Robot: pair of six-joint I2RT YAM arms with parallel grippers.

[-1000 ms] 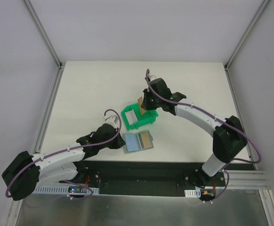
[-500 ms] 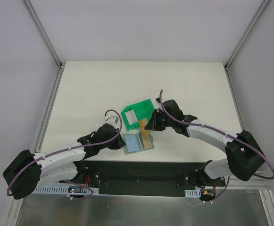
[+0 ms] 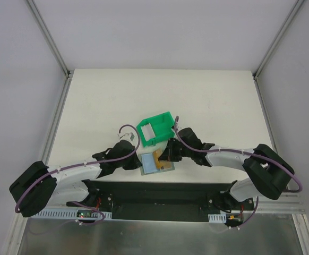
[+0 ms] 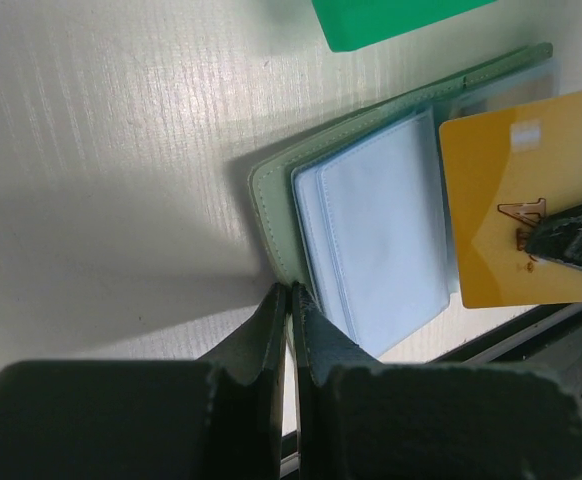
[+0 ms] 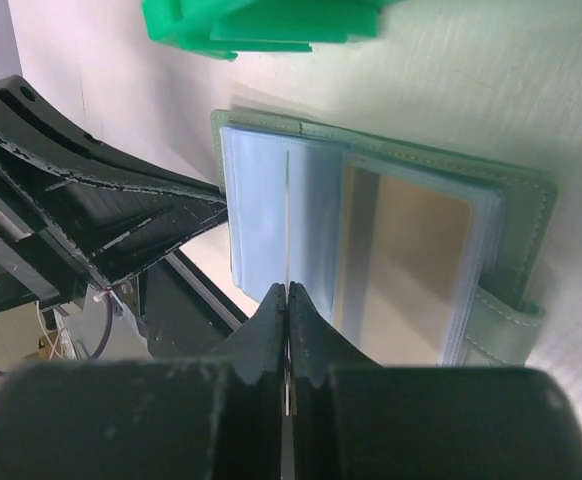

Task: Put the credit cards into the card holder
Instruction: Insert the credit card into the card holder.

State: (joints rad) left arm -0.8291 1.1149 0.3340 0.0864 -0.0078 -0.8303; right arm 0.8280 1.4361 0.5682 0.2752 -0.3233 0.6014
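Note:
The grey-green card holder (image 3: 150, 165) lies open near the table's front edge, clear pockets up. My left gripper (image 3: 137, 163) is shut on its left edge; in the left wrist view (image 4: 289, 288) the tips pinch the green leaf (image 4: 271, 215). My right gripper (image 3: 164, 154) is shut on a tan-orange credit card (image 3: 157, 155) and holds it over the holder's right leaf. The left wrist view shows the card's face (image 4: 516, 190). In the right wrist view (image 5: 287, 290) the card is edge-on (image 5: 287, 220), above the pockets. Another tan card (image 5: 401, 265) sits in a pocket.
A bright green plastic bin (image 3: 165, 121) stands just behind the holder, with a whitish card (image 3: 147, 130) in it. It also shows in the left wrist view (image 4: 391, 18) and the right wrist view (image 5: 261, 22). The table's front edge and black rail (image 3: 160, 186) lie close below.
My right gripper lifted the tan-orange card out of the green bin, brought it forward and lowered it over the open holder. The bin shifted a little. The left gripper stayed on the holder's edge.

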